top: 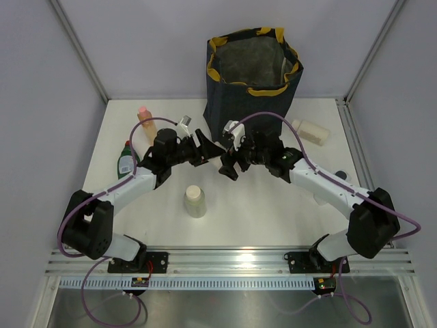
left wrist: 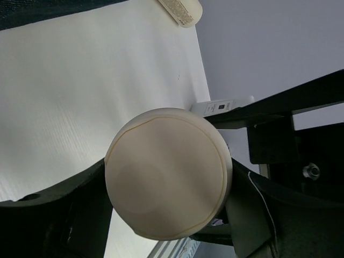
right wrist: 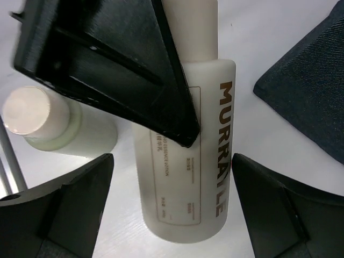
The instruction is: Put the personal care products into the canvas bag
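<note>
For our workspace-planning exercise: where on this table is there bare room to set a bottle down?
Widest bare patch: near side of the table, between the standing cream bottle and the right arm. Crowded: in front of the canvas bag, where left gripper and right gripper meet around a held bottle. Left edge holds peach bottle and green bottle.

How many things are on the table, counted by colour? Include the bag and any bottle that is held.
Cream bottles: 3 (held cream bottle, standing cream bottle, lying cream bottle)
Peach bottle: 1
Green bottle: 1
White bottle: 1
Canvas bag: 1
Total: 7
</note>
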### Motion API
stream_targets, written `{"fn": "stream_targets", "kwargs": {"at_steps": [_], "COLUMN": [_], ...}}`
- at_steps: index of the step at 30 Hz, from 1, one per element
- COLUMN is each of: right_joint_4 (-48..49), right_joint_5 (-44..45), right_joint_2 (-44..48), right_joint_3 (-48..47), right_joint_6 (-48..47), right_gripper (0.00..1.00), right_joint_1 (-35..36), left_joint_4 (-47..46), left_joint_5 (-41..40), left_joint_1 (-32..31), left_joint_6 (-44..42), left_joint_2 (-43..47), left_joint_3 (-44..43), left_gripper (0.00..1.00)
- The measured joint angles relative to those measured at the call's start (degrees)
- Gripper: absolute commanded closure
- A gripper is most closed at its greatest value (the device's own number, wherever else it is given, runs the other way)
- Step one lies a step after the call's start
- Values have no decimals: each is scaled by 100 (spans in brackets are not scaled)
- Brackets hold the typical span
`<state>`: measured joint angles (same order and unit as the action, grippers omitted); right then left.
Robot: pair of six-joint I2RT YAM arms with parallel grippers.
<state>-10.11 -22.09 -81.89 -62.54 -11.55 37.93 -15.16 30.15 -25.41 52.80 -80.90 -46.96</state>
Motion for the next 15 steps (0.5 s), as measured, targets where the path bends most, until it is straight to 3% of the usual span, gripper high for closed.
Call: {"fn": "stream_targets", "kwargs": {"at_steps": [6, 10, 13, 14, 15], "right_joint_4": [-264, -310, -339, -350, -407], "right_joint_5": [2, -7, -7, -13, -24], "right_joint_2": [-284, -317, -369, -369, -372], "right_joint_3": [-55, -109, -192, -210, -249], "right_joint_6": [-614, -728, -761, -804, -807], "right_gripper": [3, 16, 49, 69, 78], "right_joint_1": [0, 2, 0, 0, -2], "left_joint_4": [-289, -647, -758, -778, -824], "left_joint_5": [240, 339, 380, 378, 382], "left_joint_1": [9, 9, 39, 44, 46], "left_joint_6": [439, 756, 890, 922, 973], "left_joint_2": [0, 15, 15, 15, 15], "left_joint_3": [4, 120, 184, 188, 203], "left_gripper": [100, 100, 98, 94, 78]}}
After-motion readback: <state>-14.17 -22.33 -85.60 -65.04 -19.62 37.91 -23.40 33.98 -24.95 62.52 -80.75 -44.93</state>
